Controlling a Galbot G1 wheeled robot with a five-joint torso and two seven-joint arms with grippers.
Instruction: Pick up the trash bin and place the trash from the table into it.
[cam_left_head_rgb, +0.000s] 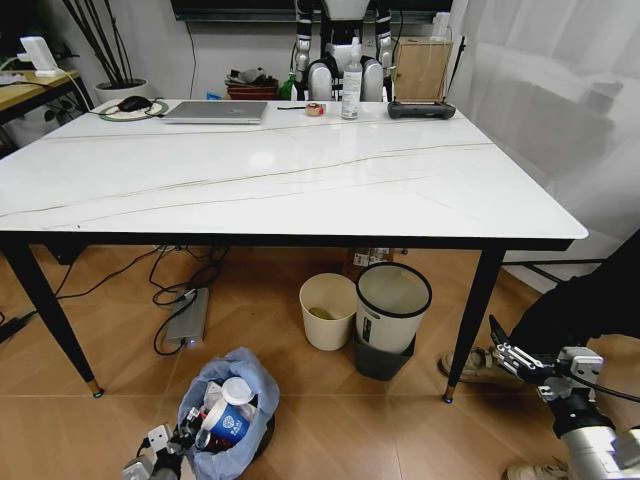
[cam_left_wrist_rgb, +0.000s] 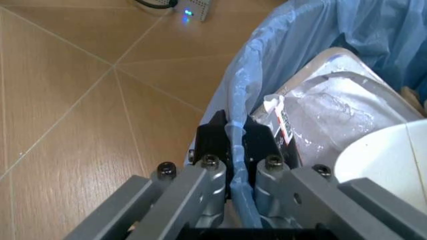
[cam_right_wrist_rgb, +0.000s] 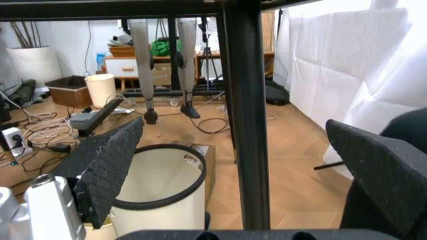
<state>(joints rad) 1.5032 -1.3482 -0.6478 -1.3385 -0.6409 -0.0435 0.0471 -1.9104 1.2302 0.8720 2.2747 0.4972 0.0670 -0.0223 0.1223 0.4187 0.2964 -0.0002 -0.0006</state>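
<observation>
Left end effector (cam_left_wrist_rgb: 237, 150) low, fingers pinched closed. Right end effector (cam_left_head_rgb: 515, 352) low, fingers spread apart.

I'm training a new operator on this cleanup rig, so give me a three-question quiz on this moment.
1. True or false: the left end effector is clamped on the blue bag rim of the trash bin.
2. Where does the trash bin stand? A) on the table B) on the floor in front of the table C) under the table beside the cream round bin
3. Fill in: the right end effector hangs low beside the table's front right leg with its fingers ____.

Key: 1 true. 2 B; it already holds a blue paper cup and other litter. 3 open.
</observation>
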